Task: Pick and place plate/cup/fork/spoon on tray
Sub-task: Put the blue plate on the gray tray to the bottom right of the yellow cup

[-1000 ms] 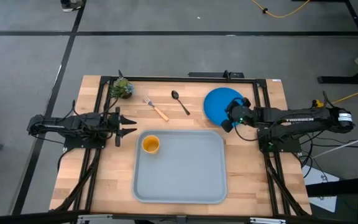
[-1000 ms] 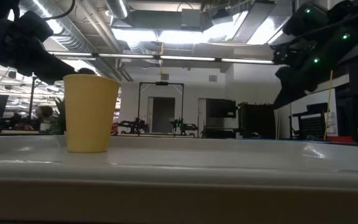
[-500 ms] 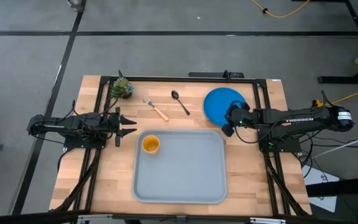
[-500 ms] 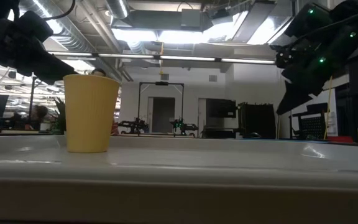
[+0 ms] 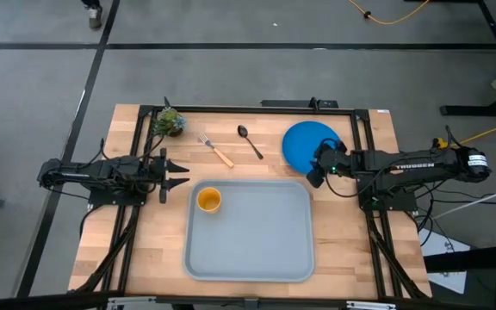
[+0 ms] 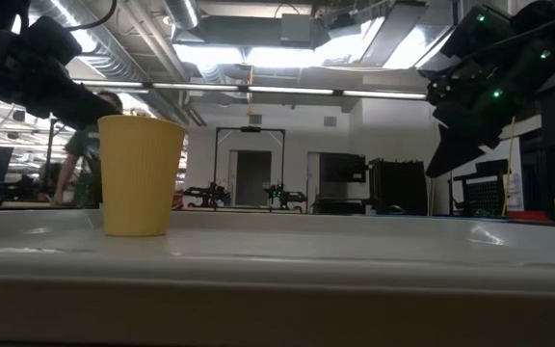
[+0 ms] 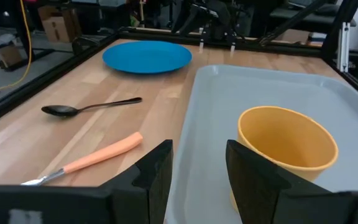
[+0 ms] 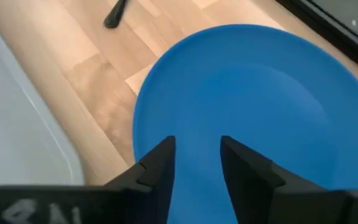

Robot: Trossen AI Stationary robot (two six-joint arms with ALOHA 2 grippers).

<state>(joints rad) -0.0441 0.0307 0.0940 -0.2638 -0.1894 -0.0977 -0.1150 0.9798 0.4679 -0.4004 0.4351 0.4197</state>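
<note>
The grey-blue tray lies in the middle of the table, and the orange-yellow cup stands upright in its far left corner. Beyond the tray, the tan-handled fork, the dark spoon and the blue plate lie flat on the wood. My right gripper is open just above the plate's rim on the tray side, and I see no touch. My left gripper waits open at the tray's left, level with the cup.
A small potted plant stands at the table's far left corner. Black frame rails run along the far edge and both sides. Most of the tray floor is bare. A person walks in the room behind.
My right arm has shifted slightly beside the plate's rim. The plate lies where it was. A person has come into the low view behind the cup.
</note>
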